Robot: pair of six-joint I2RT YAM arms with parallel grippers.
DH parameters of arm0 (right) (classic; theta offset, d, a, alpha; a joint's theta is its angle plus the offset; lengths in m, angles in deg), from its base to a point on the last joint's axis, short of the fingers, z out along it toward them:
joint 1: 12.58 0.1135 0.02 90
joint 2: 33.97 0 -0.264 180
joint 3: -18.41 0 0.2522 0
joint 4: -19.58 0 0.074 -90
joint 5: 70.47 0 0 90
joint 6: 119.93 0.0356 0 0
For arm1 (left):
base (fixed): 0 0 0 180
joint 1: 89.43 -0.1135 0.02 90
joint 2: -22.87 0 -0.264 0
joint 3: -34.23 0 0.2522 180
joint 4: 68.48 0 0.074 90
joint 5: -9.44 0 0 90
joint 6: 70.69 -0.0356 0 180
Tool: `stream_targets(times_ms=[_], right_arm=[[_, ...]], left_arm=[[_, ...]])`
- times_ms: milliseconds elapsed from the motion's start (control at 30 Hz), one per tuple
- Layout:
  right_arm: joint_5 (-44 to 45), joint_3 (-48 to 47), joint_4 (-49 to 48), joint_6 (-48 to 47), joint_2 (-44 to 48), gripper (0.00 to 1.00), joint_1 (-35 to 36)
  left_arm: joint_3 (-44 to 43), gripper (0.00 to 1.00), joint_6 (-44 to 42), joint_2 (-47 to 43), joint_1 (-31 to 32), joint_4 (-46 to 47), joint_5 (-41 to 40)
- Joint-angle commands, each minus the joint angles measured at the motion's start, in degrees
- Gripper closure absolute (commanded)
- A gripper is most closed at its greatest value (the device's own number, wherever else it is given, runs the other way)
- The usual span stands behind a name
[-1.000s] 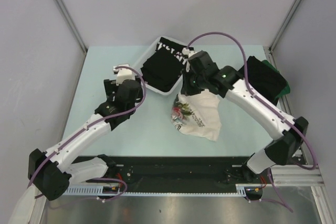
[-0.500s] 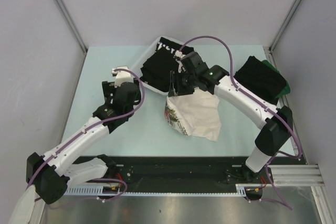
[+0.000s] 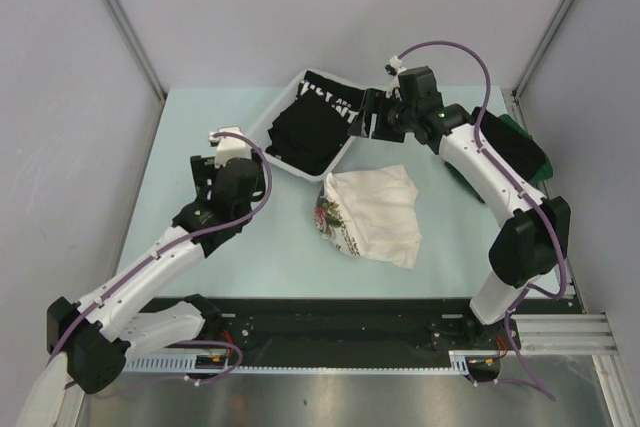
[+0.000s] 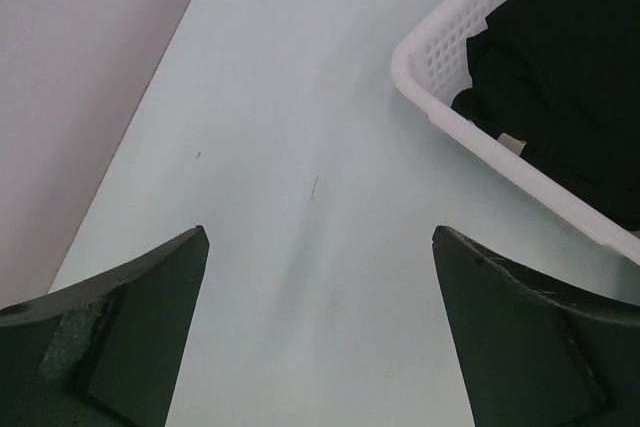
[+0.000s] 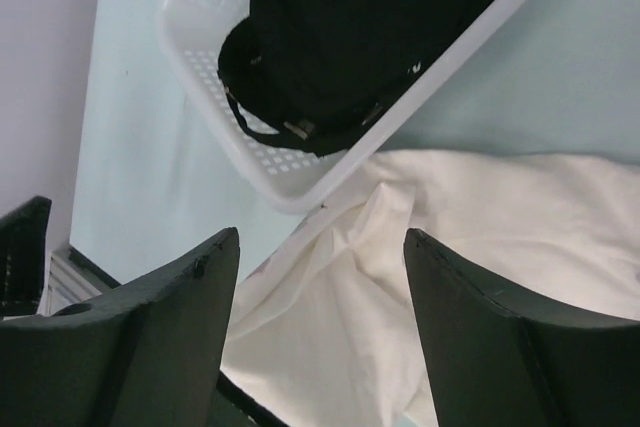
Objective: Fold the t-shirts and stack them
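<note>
Against the mesh basket (image 5: 262, 159), crumpled floral t-shirt (image 3: 378, 212); right tool (image 5: 320, 235) above, spread and empty; left tool (image 4: 319, 237) spread too.

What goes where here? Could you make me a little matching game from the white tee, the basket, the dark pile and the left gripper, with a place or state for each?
Things:
1. white tee
2. basket
3. dark pile
4. left gripper

Places or states:
a. open over bare table
b. at the table's right edge
c. crumpled mid-table, beside the basket
d. holds black tees

Pairs: 1-c, 2-d, 3-b, 4-a.
</note>
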Motion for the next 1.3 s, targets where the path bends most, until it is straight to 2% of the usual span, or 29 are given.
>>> stream_targets(times_ms=[0, 233, 400, 667, 733, 767, 800, 833, 867, 1067, 1267], right_arm=[[-2.72, -1.47, -4.76, 0.87, 0.65, 0.26, -0.77], [-1.21, -0.67, -8.18, 2.01, -8.31, 0.24, -0.07], [-0.33, -1.47, -11.34, 1.57, -15.6, 0.26, 0.9], [1.17, -4.19, -13.72, -0.62, -22.02, 0.32, 0.98], [0.9, -6.3, -13.55, -0.98, -23.95, 0.4, 0.98], [-0.23, -6.82, -13.9, -0.98, -24.57, 0.48, 0.9], [-1.2, -8.13, -14.07, -0.72, -25.36, 0.76, 0.9], [-1.73, -9.19, -13.81, -0.28, -26.15, 0.93, 0.9], [-2.78, -10.25, -13.46, 0.16, -28.25, 1.0, 1.07], [-9.46, -17.19, -14.42, 3.59, -35.73, 1.0, 3.35], [-11.75, -26.33, -13.46, 5.69, -41.97, 1.0, 8.89]], left_arm=[[-0.51, 0.0, -1.28, 0.18, 0.07, 1.73, -0.2], [-3.06, 0.01, -1.63, 1.42, 0.07, 1.91, 0.42], [-1.22, 0.0, -0.84, -0.95, 0.07, -0.37, 0.6], [-0.25, 0.0, -1.37, -2.63, 0.07, -1.87, -0.46], [-0.86, 0.0, -1.37, -2.1, 0.07, -2.04, -0.46], [-1.12, 0.01, -1.45, -2.1, 0.16, -1.96, -0.46], [-1.21, 0.0, -1.45, -1.75, 0.07, -2.04, -0.37], [-1.47, 0.01, -1.45, -1.66, 0.07, -1.96, -0.46], [-1.56, 0.01, -1.45, -1.57, 0.16, -1.95, -0.54], [-2.09, 0.0, -1.8, -0.69, 0.07, -1.52, -0.46], [-2.53, 0.01, -2.59, -0.34, 0.07, -1.16, -1.25]])
